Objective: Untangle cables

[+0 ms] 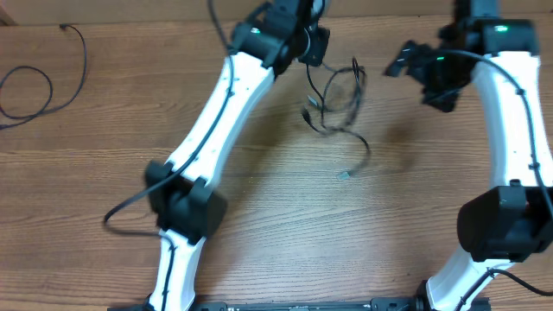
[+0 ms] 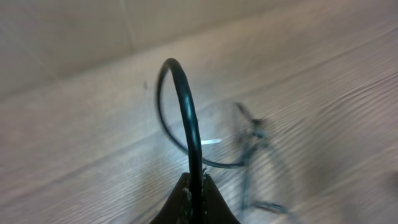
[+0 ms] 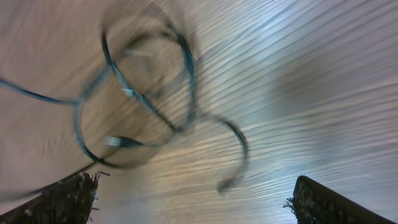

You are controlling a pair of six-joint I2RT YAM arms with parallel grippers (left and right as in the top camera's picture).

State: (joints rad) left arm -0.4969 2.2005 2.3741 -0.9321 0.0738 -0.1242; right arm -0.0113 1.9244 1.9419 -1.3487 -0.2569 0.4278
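A tangle of thin black cables [image 1: 339, 102] hangs and lies near the table's far middle, with a plug end [image 1: 346, 174] trailing toward the front. My left gripper [image 1: 313, 45] is shut on one cable [image 2: 186, 118], which loops up from between the fingers [image 2: 196, 186] in the left wrist view; the rest of the tangle [image 2: 255, 155] lies blurred beyond. My right gripper [image 1: 406, 60] is open and empty, to the right of the tangle. In the right wrist view the cable loops [image 3: 149, 99] lie ahead of the spread fingers [image 3: 196, 199].
A separate thin black cable [image 1: 34, 82] lies coiled at the table's far left. The table [image 1: 285, 233] is wood-grain. A thicker black arm wire [image 1: 130, 207] runs off the left arm's elbow.
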